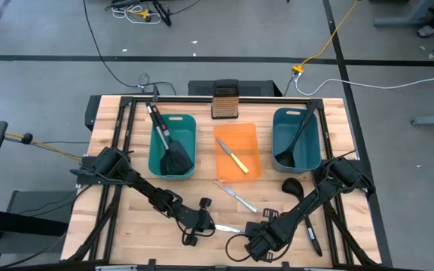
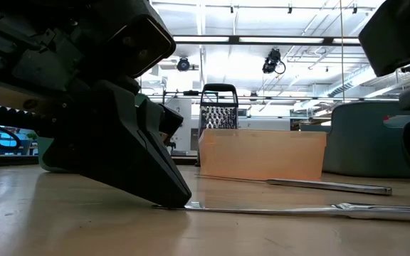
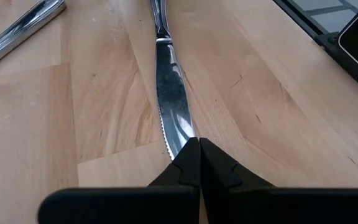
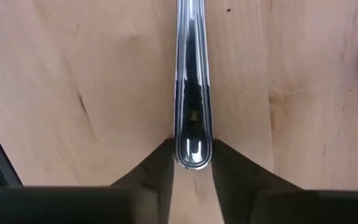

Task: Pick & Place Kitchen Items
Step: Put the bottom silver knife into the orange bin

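Observation:
One silver table knife [image 1: 228, 228] lies flat on the wood near the table's near edge, between my two grippers. My left gripper [image 1: 202, 223] is shut at its blade tip. My right gripper [image 1: 252, 235] is at its handle end. A second silver knife [image 1: 236, 196] lies loose just beyond. The yellow-handled knife [image 1: 233, 160] lies in the orange tray [image 1: 251, 135]. A black spatula [image 1: 173, 154] stands in the left teal bin [image 1: 189, 124] and a ladle [image 1: 298, 139] in the right bin [image 1: 279, 124]. Another ladle [image 1: 293, 186] lies on the table. My left gripper has its shut fingers [image 3: 191, 163] on the knife's serrated blade tip [image 3: 176, 140], slanting down from the table's left. The tip runs under the fingertips, and I cannot tell whether it is pinched. The blade lies flat on the wood. My right gripper has one finger [image 4: 160, 165] on each side of the rounded handle end [image 4: 192, 146], pinching it across its width, fingers in line with the knife. The knife rests on the table.
The dark box grater [image 1: 225, 102] stands at the far edge behind the tray. The loose ladle's handle [image 1: 313, 233] runs toward the near edge beside my right arm. Bare wood lies left of the left arm.

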